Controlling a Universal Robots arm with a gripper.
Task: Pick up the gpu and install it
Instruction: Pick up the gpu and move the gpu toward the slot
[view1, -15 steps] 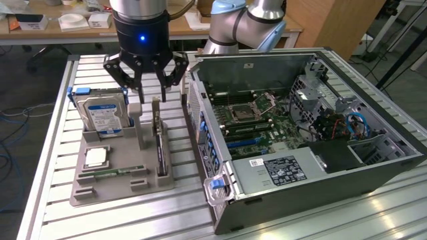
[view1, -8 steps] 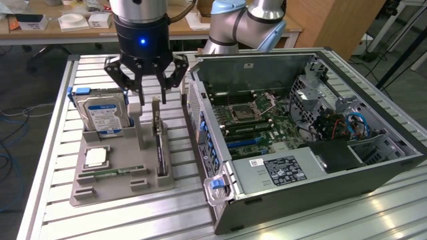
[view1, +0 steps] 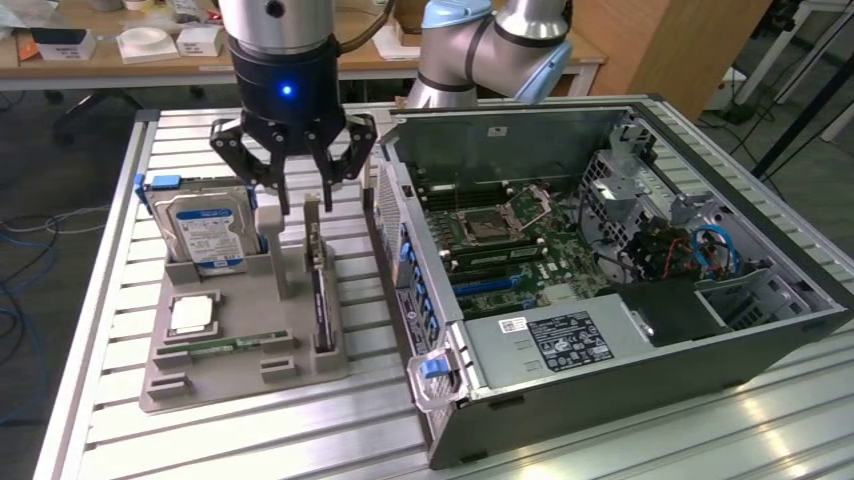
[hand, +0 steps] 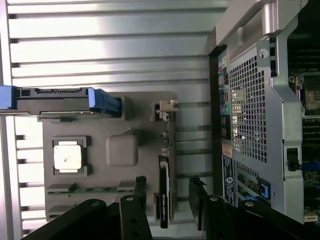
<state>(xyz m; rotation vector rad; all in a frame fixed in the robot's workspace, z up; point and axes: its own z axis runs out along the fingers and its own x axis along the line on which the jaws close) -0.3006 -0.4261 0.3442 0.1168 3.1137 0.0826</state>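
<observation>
Pincer (view1: 296, 190) hangs spread wide and empty above the gpu (view1: 320, 295), its fingers lined up to either side of the card and apparently clear of it. The gpu stands on edge in a slot of the grey holder tray (view1: 240, 375), which leaves its thin faces free for gripping. The open computer case (view1: 601, 250) lies just beside the tray on the surface (view1: 374, 440). The card is not yet installed.
</observation>
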